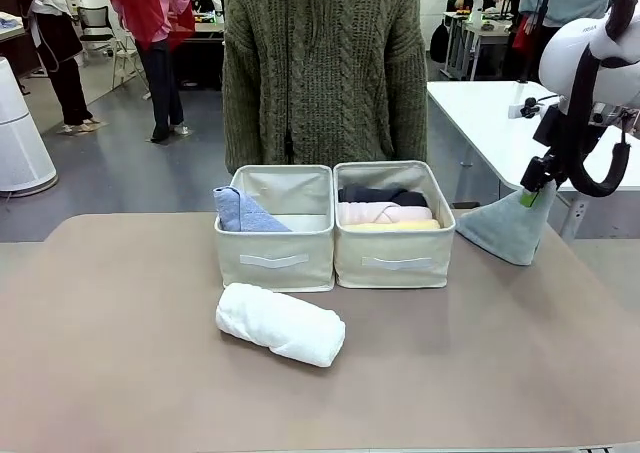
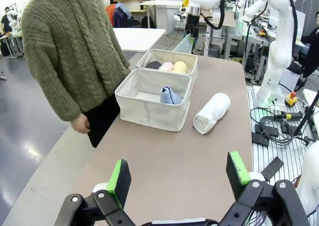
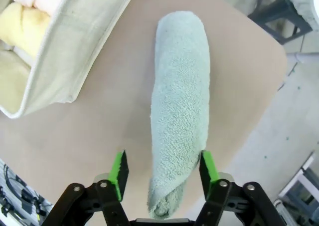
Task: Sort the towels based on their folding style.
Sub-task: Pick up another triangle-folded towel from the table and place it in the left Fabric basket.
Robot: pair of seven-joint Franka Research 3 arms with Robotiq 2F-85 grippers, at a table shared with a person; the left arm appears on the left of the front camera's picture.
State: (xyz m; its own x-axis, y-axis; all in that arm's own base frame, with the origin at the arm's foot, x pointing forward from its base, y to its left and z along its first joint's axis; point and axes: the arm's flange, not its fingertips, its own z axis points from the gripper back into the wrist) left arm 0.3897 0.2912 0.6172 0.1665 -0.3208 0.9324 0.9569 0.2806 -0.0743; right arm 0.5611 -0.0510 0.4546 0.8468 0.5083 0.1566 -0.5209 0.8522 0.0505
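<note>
While the grey-teal terry cone towel (image 1: 505,235) stands near the brown table's (image 1: 120,353) right edge, beside the beige fabric bin of rolls (image 1: 395,263), right gripper (image 3: 163,168) straddles its tip, unclamped, one pad clear; risk: uneven closing topples or unwinds it

The white roll (image 1: 281,324) is lying before the bins (image 1: 275,261); blue cone (image 1: 245,213) sitting in one; three rolls (image 1: 385,213) filling the other; teal cone (image 1: 507,231) standing alongside.

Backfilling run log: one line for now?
right pincer astride teal towel tip, unclamped | left pincer open | white towel unsorted on table
</note>
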